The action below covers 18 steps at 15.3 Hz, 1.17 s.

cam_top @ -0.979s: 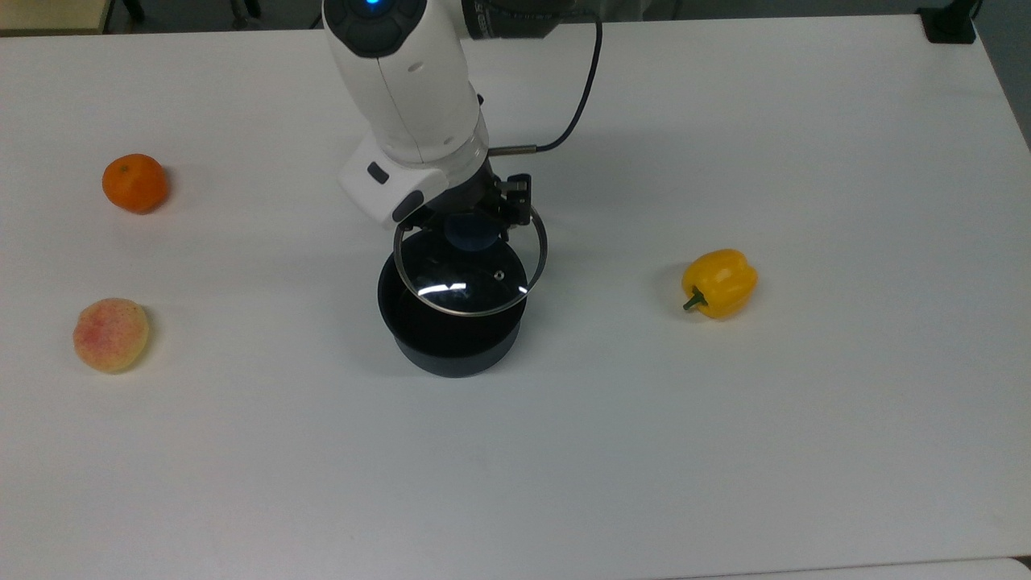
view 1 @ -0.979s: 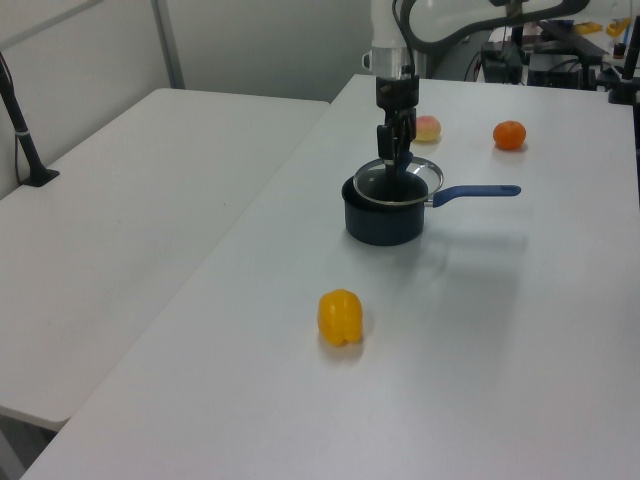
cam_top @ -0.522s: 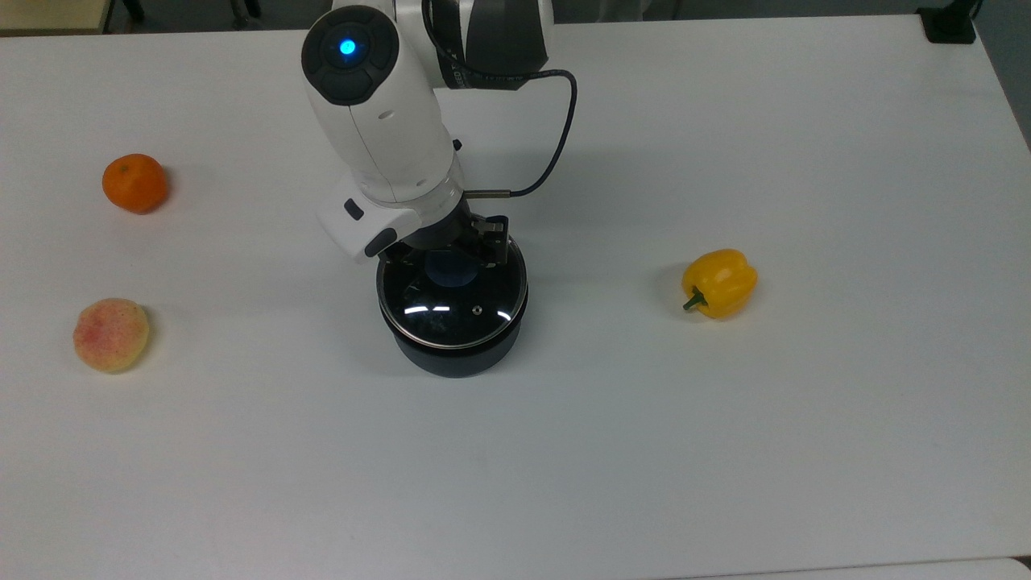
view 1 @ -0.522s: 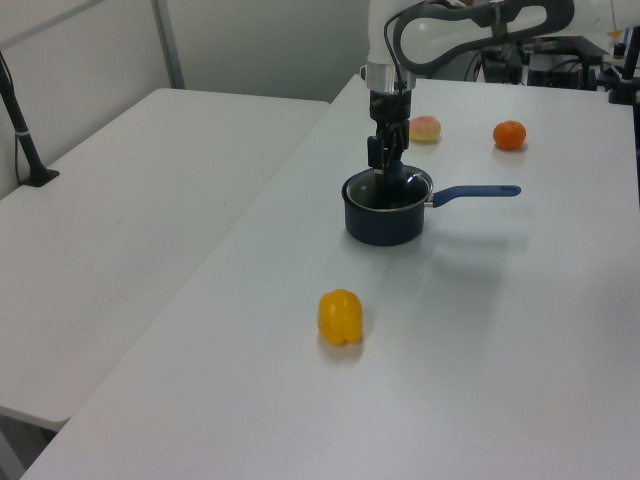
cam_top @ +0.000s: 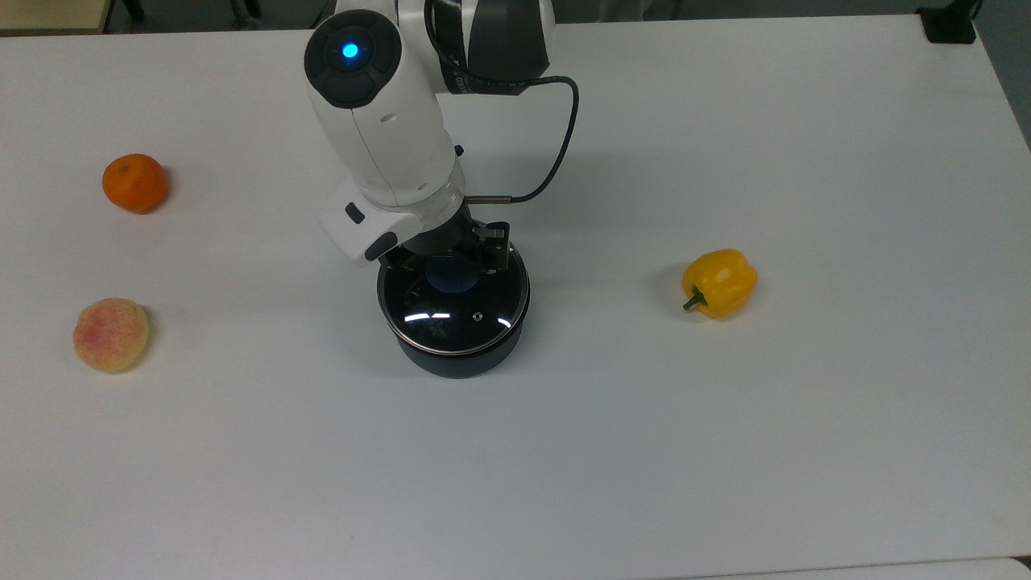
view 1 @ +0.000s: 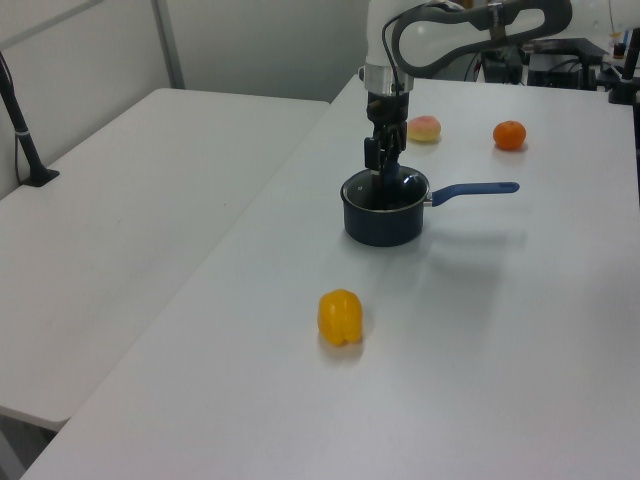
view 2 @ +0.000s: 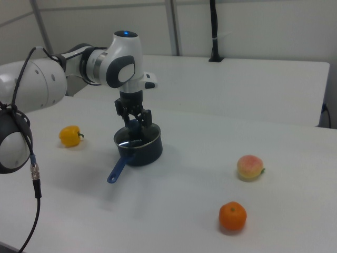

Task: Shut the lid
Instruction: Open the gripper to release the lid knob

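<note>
The round glass lid (cam_top: 455, 318) lies flat on the black saucepan (cam_top: 459, 360) at the table's middle, its metal rim matching the pan's rim. My gripper (cam_top: 451, 262) points straight down over the blue knob (cam_top: 451, 276) and is shut on it, one finger on each side. In the left view the gripper (view 1: 383, 172) stands on top of the saucepan (view 1: 380, 222), whose blue handle (view 1: 475, 189) points to the left view's right. In the right view the gripper (view 2: 136, 125) sits on the pan (view 2: 145, 153).
A yellow bell pepper (cam_top: 718, 283) lies to the top view's right of the pan. An orange (cam_top: 134, 183) and a peach (cam_top: 110, 334) lie far to the top view's left. The white table (cam_top: 725, 451) has open surface in front.
One second ago the lid hung tilted above the pan. It came down and now sits level on the rim. In the last half second the arm and pan shifted only slightly.
</note>
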{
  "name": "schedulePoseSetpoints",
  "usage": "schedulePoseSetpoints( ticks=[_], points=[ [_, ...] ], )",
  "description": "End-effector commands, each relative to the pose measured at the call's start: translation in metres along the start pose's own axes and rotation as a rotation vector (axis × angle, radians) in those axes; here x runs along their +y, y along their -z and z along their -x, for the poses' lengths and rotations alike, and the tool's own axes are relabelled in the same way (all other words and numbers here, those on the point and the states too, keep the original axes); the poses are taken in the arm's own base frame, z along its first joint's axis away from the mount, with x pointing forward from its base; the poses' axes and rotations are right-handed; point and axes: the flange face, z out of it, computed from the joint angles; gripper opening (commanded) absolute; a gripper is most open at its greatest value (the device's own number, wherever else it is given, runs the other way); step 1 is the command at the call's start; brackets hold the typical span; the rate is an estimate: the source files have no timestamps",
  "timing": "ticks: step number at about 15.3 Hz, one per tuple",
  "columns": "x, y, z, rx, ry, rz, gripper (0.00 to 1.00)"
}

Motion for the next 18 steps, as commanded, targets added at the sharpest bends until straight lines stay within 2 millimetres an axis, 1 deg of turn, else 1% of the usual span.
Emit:
schedulePoseSetpoints(
  ticks=[1,2,3,5,6,7,9,13,15,17,18],
  points=[
    [-0.004,-0.007,-0.005,0.018,-0.023,-0.02,0.16],
    [-0.003,-0.007,-0.005,0.021,-0.026,-0.022,0.2],
    [-0.002,-0.009,-0.005,0.019,-0.026,-0.022,0.32],
    [-0.002,-0.013,-0.003,0.015,-0.029,-0.023,0.65],
    [-0.002,-0.01,-0.002,0.015,-0.028,-0.023,0.73],
    [-0.003,-0.012,0.001,0.008,-0.027,-0.023,0.85],
    [-0.002,-0.009,0.002,0.01,-0.028,-0.023,1.0],
    [-0.006,0.016,0.009,0.037,-0.026,-0.031,1.0],
    [-0.009,0.035,0.014,0.053,-0.019,-0.031,1.0],
    [-0.012,0.05,0.024,0.06,-0.013,-0.03,1.0],
    [-0.015,0.065,0.033,0.072,-0.006,-0.028,1.0]
  ],
)
